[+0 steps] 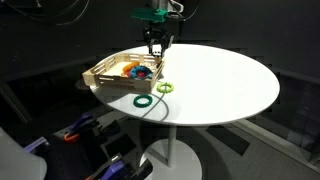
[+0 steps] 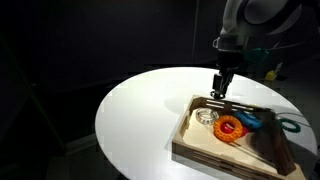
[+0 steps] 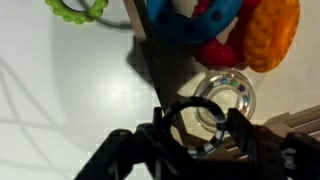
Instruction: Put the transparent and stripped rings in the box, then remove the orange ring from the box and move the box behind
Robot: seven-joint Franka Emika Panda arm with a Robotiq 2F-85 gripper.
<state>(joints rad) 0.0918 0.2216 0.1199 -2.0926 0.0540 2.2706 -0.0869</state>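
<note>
In an exterior view the wooden box sits at the left side of the white table. Inside it lie a blue ring, a clear ring and an orange ring. The gripper hangs right over the clear ring, its fingers spread wide and holding a dark ring. In front, outside the box, a dark green ring and a light green ring lie on the table.

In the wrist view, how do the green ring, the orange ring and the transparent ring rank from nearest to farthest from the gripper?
1. transparent ring, in the box, right at the gripper.
2. orange ring, farther in the box, upper right.
3. green ring, outside the box on the table, upper left.
</note>
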